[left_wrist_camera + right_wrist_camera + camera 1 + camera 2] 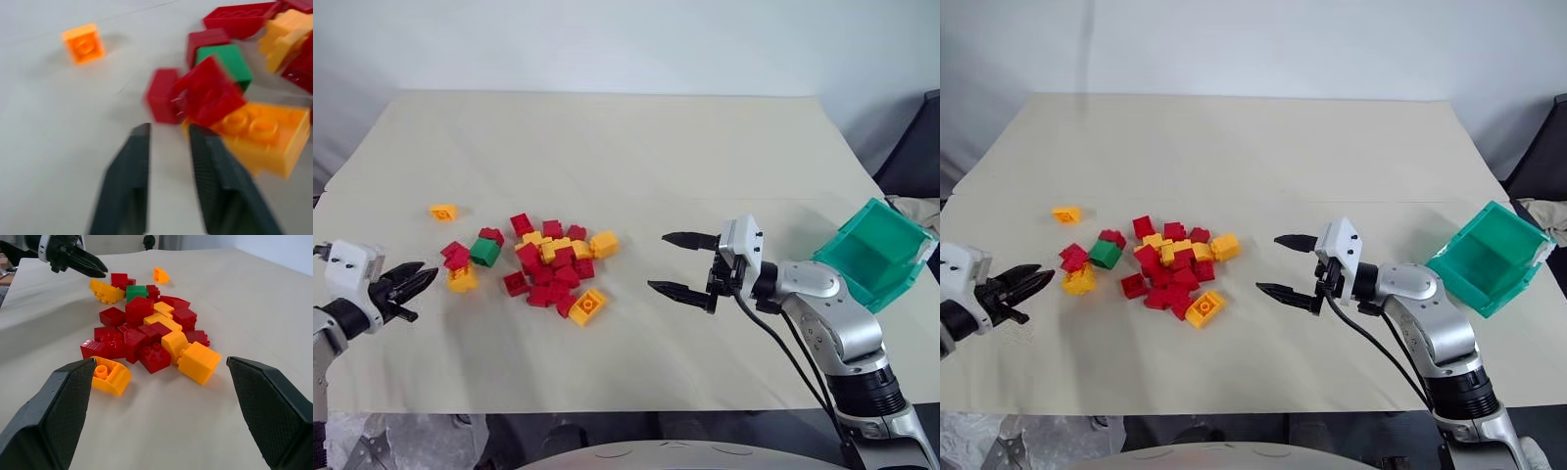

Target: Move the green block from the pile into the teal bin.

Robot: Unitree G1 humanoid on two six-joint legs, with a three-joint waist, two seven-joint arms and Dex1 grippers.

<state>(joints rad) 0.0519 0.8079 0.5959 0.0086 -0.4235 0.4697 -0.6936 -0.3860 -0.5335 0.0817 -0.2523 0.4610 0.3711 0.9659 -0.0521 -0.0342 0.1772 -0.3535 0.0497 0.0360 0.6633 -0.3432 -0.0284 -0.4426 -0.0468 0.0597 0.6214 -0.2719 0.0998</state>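
Left eye view: green block point(485, 253) sits on the tabletop point(636, 147) at the left edge of the pile point(543, 264), touching red bricks, a yellow-orange brick point(463, 280) just in front of it.
Teal bin: teal bin point(874, 253) at the far right edge of the tabletop, upright so its mouth faces up, well apart from the block, nothing visible inside.
Left gripper: left gripper point(414, 281) low at the left side, tips aimed at the pile, fingers point(128, 181) with a narrow gap, holding nothing. Wrist view is blurred, so gap width is approximate.
Right gripper: right gripper point(685, 266) hangs level between pile and bin, pointing at the pile, fingers spread wide, nothing between them.
Step in hand: looks like the approach to the green block, not yet grasped.
How to do it well: left gripper is nearer. Open wider first. Red bricks point(205, 93) sit between the tips and the block, so come over them rather than pushing through. Clamp the block's free faces. Lift clear before crossing to the bin.
Risk: crowded neighbours may get dragged or pinched along.
Stray: one yellow-orange brick point(443, 211) lies apart, left of the pile.
Surface: pale beige tabletop, matte, flat.
Room: plain light wall behind the tabletop, dark object at right edge.
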